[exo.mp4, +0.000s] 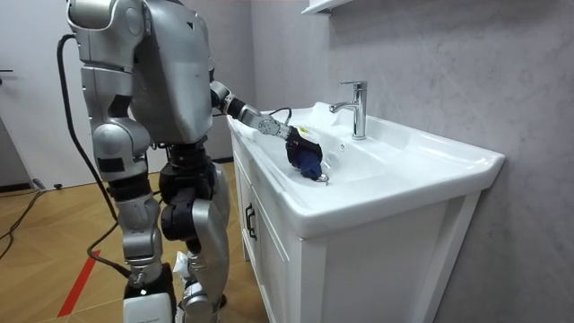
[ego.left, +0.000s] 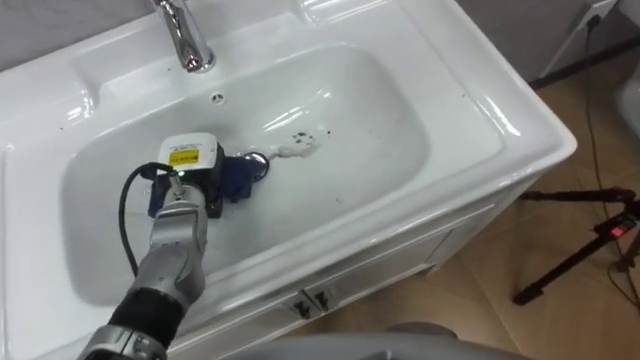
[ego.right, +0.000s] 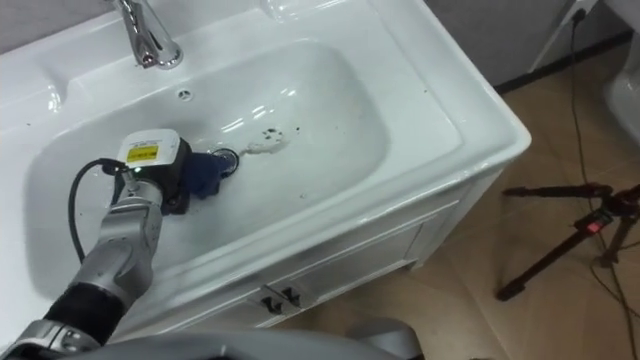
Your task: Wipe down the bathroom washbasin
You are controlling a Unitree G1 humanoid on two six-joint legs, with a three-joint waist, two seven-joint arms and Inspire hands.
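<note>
Left hand (ego.left: 188, 160): down in the bowl, back upward, dark fingers bent onto the bunched cloth and holding it.
Blue cloth (ego.left: 243, 172): crumpled under and ahead of the left hand, on the bowl's floor left of centre.
Basin (ego.left: 440, 150): white glazed ceramic, a rounded rectangular bowl in a broad flat rim, glossy with highlights.
Drain ring (ego.left: 257, 159): small metal ring touching the cloth's far edge, partly covered by it.
Pale smear (ego.left: 297, 150): whitish streak just beyond the drain ring, with dark specks (ego.left: 300, 134) scattered beside it.
Overflow hole (ego.left: 217, 97): small round opening in the back wall of the bowl.
Faucet (ego.left: 186, 38): polished chrome, upright on the back rim, well apart from the hand.
Cabinet (ego.left: 400, 250): white, under the basin, with two small metal door pulls (ego.left: 310, 300).
Stand (ego.left: 585, 240): black tripod legs on the wooden floor (ego.left: 560, 320), right of the cabinet.
Wall (exo.mp4: 466, 72): grey, rough plaster behind the basin.
Right hand (exo.mp4: 143, 292): hangs low at the robot's side as it stands at the cabinet's front; its state cannot be told.
</note>
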